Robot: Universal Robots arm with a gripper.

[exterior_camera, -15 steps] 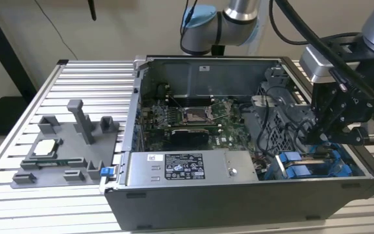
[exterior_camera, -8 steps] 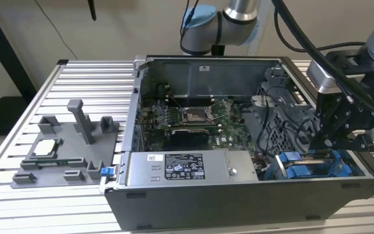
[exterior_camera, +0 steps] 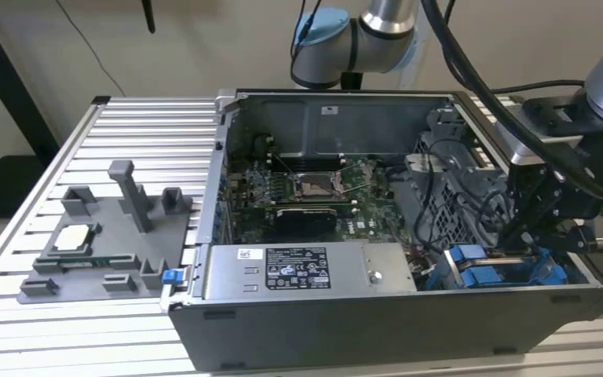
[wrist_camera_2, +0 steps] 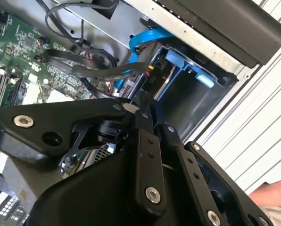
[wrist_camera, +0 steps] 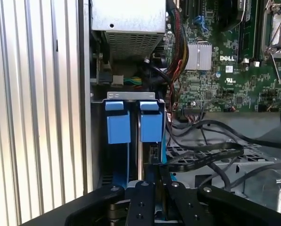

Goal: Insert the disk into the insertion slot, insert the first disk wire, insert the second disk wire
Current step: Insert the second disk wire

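Note:
My gripper (exterior_camera: 518,236) reaches down into the open computer case at the corner on the exterior view's right, over the insertion slot (exterior_camera: 501,271) with its blue rails. In the first wrist view two blue carrier tabs (wrist_camera: 151,125) stand side by side in the slot (wrist_camera: 100,141); the disk's body is hidden between them. The gripper (wrist_camera: 154,176) looks shut on a black wire connector (wrist_camera: 153,153) at the carrier's end, with a flat black cable (wrist_camera: 202,157) trailing off. In the second wrist view the gripper (wrist_camera_2: 143,101) presses that connector (wrist_camera_2: 151,75) towards the blue bay (wrist_camera_2: 178,66).
A labelled power supply (exterior_camera: 301,271) lies beside the slot, with the green motherboard (exterior_camera: 301,196) and a perforated grey cage (exterior_camera: 458,196) behind. A blue cable (wrist_camera_2: 150,35) loops above the bay. A grey fixture holding a square chip (exterior_camera: 76,238) sits on the slatted table (exterior_camera: 134,118). A hand (wrist_camera_2: 272,193) shows.

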